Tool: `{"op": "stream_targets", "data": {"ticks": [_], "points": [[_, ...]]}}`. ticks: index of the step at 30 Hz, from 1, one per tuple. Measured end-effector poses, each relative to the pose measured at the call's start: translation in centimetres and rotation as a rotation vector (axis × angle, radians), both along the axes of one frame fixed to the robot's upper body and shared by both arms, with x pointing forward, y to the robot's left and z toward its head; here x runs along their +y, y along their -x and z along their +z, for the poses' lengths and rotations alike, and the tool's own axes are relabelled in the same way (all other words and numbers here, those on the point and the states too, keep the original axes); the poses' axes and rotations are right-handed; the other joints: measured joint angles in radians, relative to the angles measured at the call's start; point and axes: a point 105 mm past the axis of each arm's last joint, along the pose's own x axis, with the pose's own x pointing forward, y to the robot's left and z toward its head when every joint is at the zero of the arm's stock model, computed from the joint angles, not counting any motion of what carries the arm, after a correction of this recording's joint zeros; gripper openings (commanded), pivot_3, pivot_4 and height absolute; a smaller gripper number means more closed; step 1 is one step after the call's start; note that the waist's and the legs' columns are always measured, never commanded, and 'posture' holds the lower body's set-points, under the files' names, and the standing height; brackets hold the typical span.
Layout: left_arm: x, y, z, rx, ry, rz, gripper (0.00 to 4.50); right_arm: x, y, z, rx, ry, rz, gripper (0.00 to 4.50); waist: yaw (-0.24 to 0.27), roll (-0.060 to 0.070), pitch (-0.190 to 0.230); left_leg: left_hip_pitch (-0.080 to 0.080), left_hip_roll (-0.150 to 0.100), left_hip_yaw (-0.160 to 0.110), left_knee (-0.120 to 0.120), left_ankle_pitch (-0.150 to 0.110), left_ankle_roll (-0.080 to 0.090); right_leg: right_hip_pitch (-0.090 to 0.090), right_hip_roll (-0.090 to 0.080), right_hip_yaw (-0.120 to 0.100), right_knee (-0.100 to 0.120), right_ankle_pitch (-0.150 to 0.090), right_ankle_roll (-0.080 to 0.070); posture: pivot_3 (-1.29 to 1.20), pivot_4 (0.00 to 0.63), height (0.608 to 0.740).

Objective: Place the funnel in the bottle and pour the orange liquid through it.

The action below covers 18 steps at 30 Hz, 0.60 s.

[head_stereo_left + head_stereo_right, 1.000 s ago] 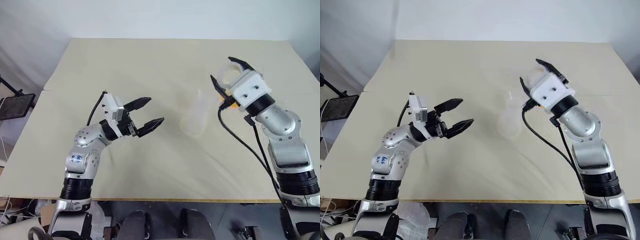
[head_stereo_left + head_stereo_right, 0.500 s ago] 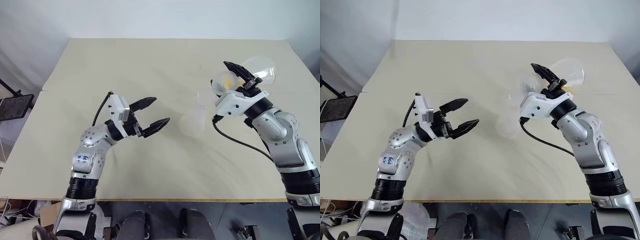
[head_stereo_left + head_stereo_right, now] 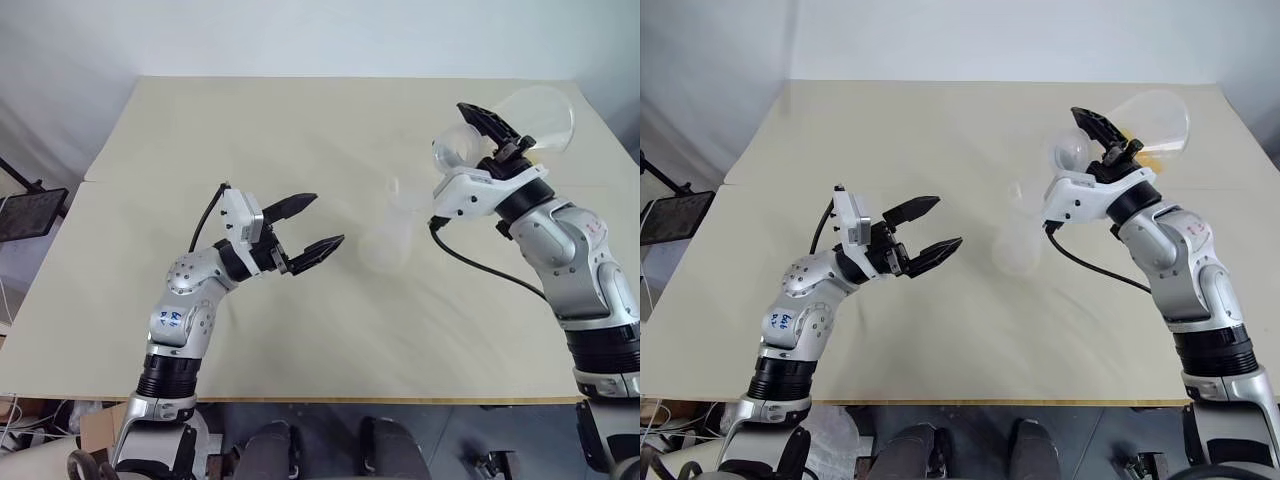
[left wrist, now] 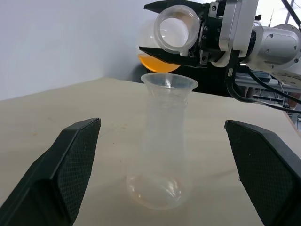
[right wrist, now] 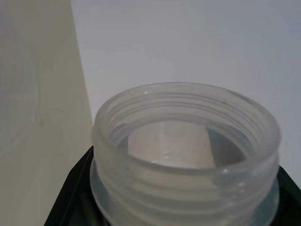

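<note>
The bottle (image 3: pixel 385 245) stands upright mid-table with the clear funnel (image 3: pixel 405 193) seated in its neck; both also appear in the left wrist view, bottle (image 4: pixel 162 160) and funnel (image 4: pixel 169 83). My right gripper (image 3: pixel 468 135) is shut on the neck of a clear flask (image 3: pixel 540 115), held tipped on its side above and right of the funnel, its threaded mouth (image 4: pixel 177 29) facing the funnel. The orange liquid (image 4: pixel 157 61) pools in the flask's low side. My left gripper (image 3: pixel 322 222) hovers open just left of the bottle, apart from it.
The beige table (image 3: pixel 300 130) spreads wide around the bottle. A black stand (image 3: pixel 25 210) sits off the table's left edge. A black cable (image 3: pixel 480 270) hangs from my right wrist over the table.
My right wrist has rolled, tipping the flask from near upright onto its side with its mouth toward the funnel. The left gripper has stayed open in place.
</note>
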Motion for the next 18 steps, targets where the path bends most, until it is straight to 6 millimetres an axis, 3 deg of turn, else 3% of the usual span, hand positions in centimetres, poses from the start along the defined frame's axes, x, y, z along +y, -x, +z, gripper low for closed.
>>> {"op": "stream_targets", "data": {"ticks": [18], "points": [[-0.17,-0.05,-0.28,0.002,-0.016,0.012,4.50,1.01,-0.01,-0.80,-0.006,0.084,0.013,2.48,0.000,0.000,0.000,0.000,0.000,0.000,0.000,0.000,0.000,0.000,0.000,0.000,0.000,0.000,0.000,0.00,0.150,0.740]]}}
